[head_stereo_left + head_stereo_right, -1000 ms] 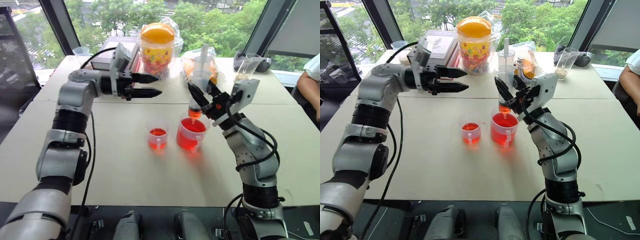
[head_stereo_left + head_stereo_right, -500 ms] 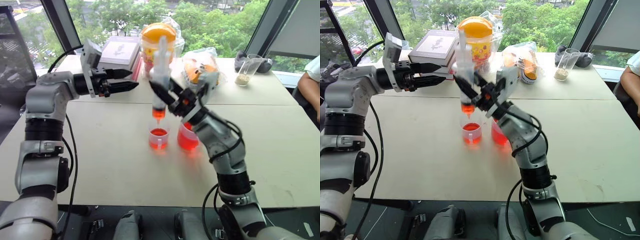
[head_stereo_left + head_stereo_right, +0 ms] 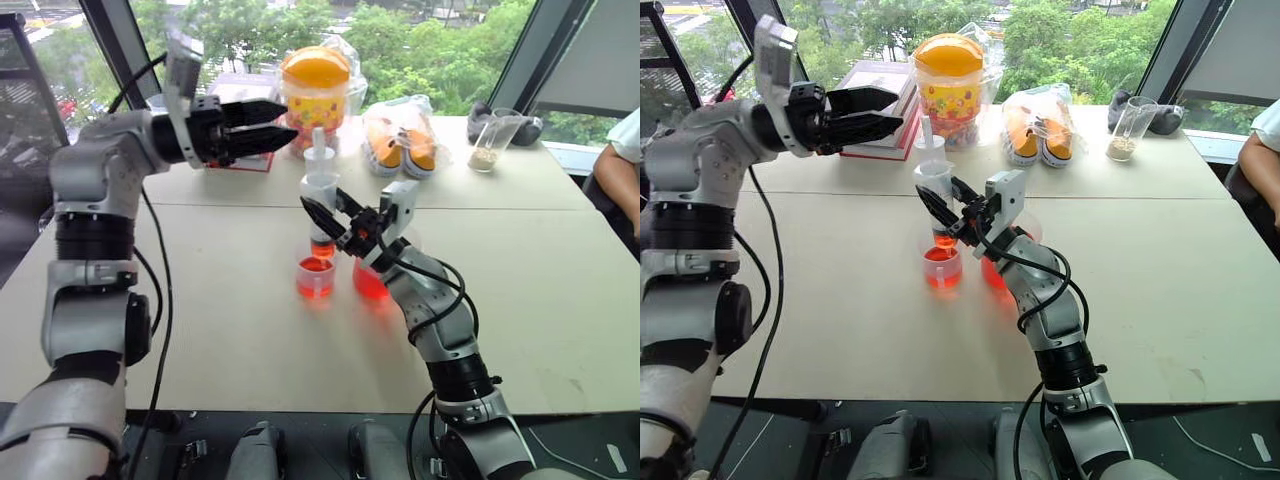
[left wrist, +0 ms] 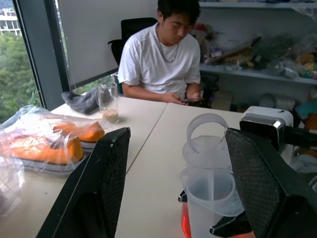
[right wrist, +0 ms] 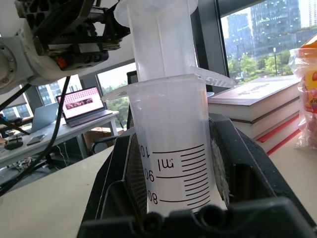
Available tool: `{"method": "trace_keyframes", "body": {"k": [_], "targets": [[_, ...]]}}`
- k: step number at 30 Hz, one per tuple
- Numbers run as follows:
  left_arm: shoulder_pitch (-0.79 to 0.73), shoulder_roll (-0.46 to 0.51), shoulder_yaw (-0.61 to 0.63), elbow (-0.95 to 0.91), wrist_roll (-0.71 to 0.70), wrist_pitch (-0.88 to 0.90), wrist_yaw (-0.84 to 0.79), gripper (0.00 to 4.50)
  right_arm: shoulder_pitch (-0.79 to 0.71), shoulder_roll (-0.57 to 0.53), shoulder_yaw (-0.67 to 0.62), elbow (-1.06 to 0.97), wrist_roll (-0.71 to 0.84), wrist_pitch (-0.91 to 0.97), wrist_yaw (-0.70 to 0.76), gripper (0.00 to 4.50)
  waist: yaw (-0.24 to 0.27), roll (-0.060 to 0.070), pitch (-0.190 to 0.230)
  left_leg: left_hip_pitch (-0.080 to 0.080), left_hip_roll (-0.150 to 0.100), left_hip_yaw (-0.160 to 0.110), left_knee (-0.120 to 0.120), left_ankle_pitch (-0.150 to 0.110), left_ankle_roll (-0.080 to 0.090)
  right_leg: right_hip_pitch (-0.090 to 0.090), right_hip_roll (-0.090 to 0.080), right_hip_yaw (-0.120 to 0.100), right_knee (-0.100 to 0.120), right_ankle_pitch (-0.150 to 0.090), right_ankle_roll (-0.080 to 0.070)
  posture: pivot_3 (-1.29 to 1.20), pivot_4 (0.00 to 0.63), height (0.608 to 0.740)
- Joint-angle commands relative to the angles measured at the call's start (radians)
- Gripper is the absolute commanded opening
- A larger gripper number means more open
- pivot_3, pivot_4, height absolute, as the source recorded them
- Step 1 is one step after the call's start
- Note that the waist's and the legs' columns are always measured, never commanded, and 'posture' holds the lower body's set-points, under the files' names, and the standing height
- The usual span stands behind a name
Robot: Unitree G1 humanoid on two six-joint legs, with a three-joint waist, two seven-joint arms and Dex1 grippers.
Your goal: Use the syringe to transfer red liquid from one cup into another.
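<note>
Small cup (image 3: 314,277): nearest to us of the task's things, a narrow clear cup on the table (image 3: 250,340), with red liquid (image 3: 315,266) in its lower part.

Measuring cup (image 3: 372,281): just beside the small cup, on its right; we see it red-tinted and partly behind the right forearm. Handle not made out from here.

Right gripper (image 3: 333,215): we find its black fingers clamped on the syringe barrel, one on either side; the right wrist view shows the pads (image 5: 126,173) pressed against the clear barrel at the scale marks.

Syringe (image 3: 320,200): held upright, orange-red tip down, directly over the small cup. The tip sits at about the cup's rim; whether it dips inside we cannot tell. Some red shows in the barrel's bottom end. White plunger sticks up above the barrel.

Left gripper (image 3: 268,123): raised above the table on the left, well apart from the syringe and higher than it, fingers pointing level toward the right. We see the two fingers parted, nothing between them.

Far table edge: a stack of books (image 3: 880,115), a candy jar with an orange lid (image 3: 314,95), bagged orange shoes (image 3: 400,140), a glass (image 3: 497,135) with something pale at the bottom.

Person (image 4: 163,54): seated beyond the table's right end, white shirt.
</note>
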Motion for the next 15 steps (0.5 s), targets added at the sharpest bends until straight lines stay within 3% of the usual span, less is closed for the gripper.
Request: {"method": "trace_keyframes", "body": {"k": [1, 9, 12, 15], "targets": [[-0.054, -0.027, -0.026, 0.054, 0.032, -0.074, -0.035, 3.1, -0.019, 0.007, 0.002, -0.033, -0.006, -0.025, 0.006, 1.38, 0.0, 0.0, 0.0, 0.0, 0.0, 0.0, 0.0, 0.0, 0.0, 0.0, 0.0, 0.0, 0.0, 0.0, 0.0, 0.0, 0.15, 0.74], [-0.106, -0.108, -0.064, 0.168, 0.08, -0.174, -0.089, 3.1, -0.031, 0.004, 0.0, -0.052, -0.009, -0.015, 0.009, 1.38, -0.001, 0.0, 0.0, 0.0, 0.0, 0.0, 0.0, 0.0, 0.0, 0.0, 0.0, 0.0, 0.0, 0.0, 0.0, 0.0, 0.15, 0.74], [-0.117, -0.124, -0.067, 0.192, 0.084, -0.185, -0.111, 2.35, -0.03, 0.002, 0.002, -0.055, -0.01, -0.013, 0.011, 1.38, -0.002, 0.0, 0.0, 0.0, 0.0, 0.0, 0.0, 0.0, 0.0, 0.0, 0.0, 0.0, 0.0, 0.0, 0.0, 0.0, 0.15, 0.74], [-0.116, -0.125, -0.067, 0.187, 0.079, -0.173, -0.145, 0.95, -0.03, 0.004, 0.003, -0.06, -0.01, -0.008, 0.01, 1.38, -0.002, 0.0, 0.0, 0.0, 0.0, 0.0, 0.0, 0.0, 0.0, 0.0, 0.0, 0.0, 0.0, 0.0, 0.0, 0.0, 0.15, 0.74]]}}
